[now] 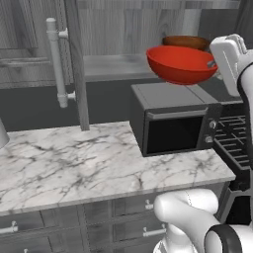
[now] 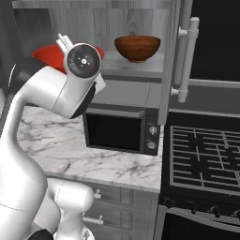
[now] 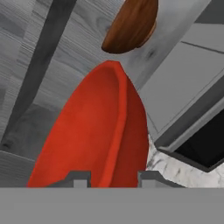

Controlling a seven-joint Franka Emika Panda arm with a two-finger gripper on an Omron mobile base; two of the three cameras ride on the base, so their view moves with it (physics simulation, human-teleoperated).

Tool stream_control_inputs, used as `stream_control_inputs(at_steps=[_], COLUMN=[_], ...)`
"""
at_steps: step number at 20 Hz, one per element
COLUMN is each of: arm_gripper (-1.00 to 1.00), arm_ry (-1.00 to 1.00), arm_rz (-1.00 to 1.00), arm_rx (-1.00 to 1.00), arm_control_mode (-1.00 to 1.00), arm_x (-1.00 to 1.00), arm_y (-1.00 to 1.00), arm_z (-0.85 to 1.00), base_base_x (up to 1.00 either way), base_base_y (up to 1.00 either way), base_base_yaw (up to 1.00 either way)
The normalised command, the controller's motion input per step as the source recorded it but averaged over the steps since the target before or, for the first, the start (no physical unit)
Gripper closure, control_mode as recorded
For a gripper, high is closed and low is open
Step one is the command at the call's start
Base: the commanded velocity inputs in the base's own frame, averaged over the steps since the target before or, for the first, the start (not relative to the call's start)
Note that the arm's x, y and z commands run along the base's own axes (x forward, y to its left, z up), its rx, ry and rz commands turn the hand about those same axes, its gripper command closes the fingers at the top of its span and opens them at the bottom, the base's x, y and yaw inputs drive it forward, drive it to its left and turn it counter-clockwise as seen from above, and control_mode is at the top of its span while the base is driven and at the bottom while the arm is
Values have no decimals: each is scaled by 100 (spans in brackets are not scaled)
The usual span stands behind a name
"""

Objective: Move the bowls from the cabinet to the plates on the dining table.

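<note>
My gripper (image 3: 113, 178) is shut on the rim of the glossy red bowl (image 3: 100, 135), with one finger on each side of the edge. The red bowl (image 1: 180, 64) hangs in the air above the microwave, just in front of the open cabinet's grey shelf (image 1: 111, 66), and my gripper (image 1: 214, 64) holds it at its right rim. From the right, my arm hides most of the red bowl (image 2: 47, 55). The dark brown bowl (image 1: 187, 42) (image 2: 137, 48) (image 3: 131, 26) stands upright on the shelf behind it. The plates and the dining table are out of view.
A black microwave (image 1: 175, 123) (image 2: 119, 129) stands on the marble counter (image 1: 74, 163) right under the bowl. Open cabinet doors with long bar handles (image 1: 57, 62) (image 2: 187, 61) flank the shelf. A black stove (image 2: 206, 159) adjoins the counter on the right. Low drawers (image 1: 123, 217) sit below.
</note>
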Motion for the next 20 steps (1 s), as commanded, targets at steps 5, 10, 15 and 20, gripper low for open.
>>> stream_control_inputs(at_steps=[5,10,15,20], arm_gripper=[100,100,100,100], arm_ry=[0,-1,0,0], arm_rz=[0,0,0,0], arm_rx=[-3,-1,0,0], arm_control_mode=[-100,-100,100,100], arm_x=[-62,-60,-47,0], arm_y=[-16,-10,-8,0], arm_z=[-2,4,5,0], base_base_x=[0,0,-12,-59], base_base_y=[0,0,-2,-10], base_base_yaw=[0,0,0,0])
